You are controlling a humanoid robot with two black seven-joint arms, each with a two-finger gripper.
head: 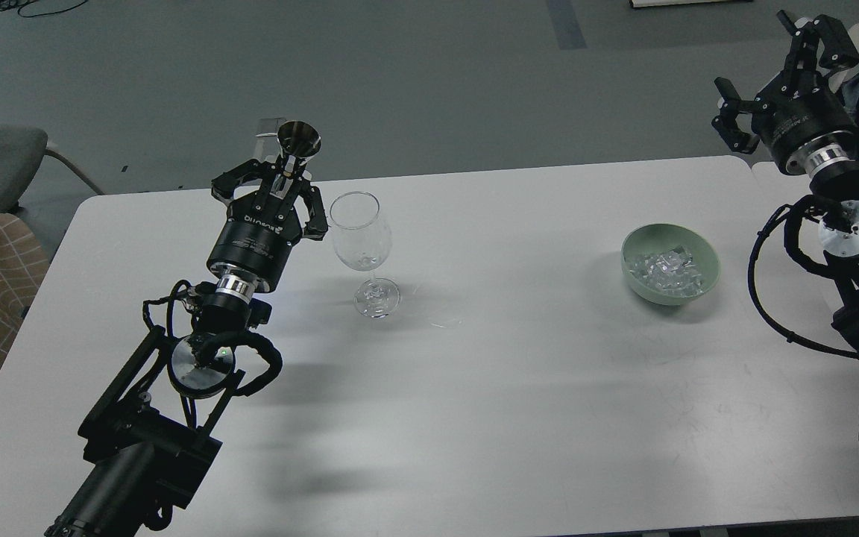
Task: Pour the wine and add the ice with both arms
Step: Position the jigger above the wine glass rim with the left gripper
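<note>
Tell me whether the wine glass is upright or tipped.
Upright. The wine glass stands on its foot on the table, bowl opening upward, beside the left gripper.

black jointed left arm | silver joint ring behind claw gripper | looped black cables | right arm alike
</note>
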